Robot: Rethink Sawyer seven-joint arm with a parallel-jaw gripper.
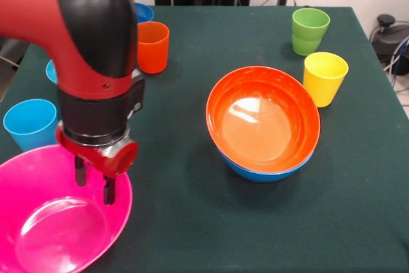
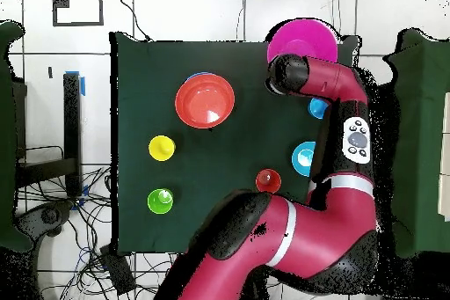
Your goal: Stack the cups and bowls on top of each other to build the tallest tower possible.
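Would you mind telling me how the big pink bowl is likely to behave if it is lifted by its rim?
The pink bowl looks glossy, so it may slip in the end effector. It is wide and shallow and looks thin-walled, probably light and fairly stiff. Held at one edge, near where the fingers are now, it would likely tilt or swing.

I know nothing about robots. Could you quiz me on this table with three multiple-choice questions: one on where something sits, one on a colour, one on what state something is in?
1. Where is the gripper?
A. over the pink bowl
B. over the green cup
C. beside the yellow cup

2. What colour is the bowl under the orange bowl?
A. green
B. blue
C. pink

3. What is the pink bowl's state?
A. upside down
B. nested in the orange bowl
C. upright and apart from the stack

Answers:
1 A, the fingers hang at its rim.
2 B, a blue bowl edge shows below the orange one.
3 C, it sits open side up at the table's corner.
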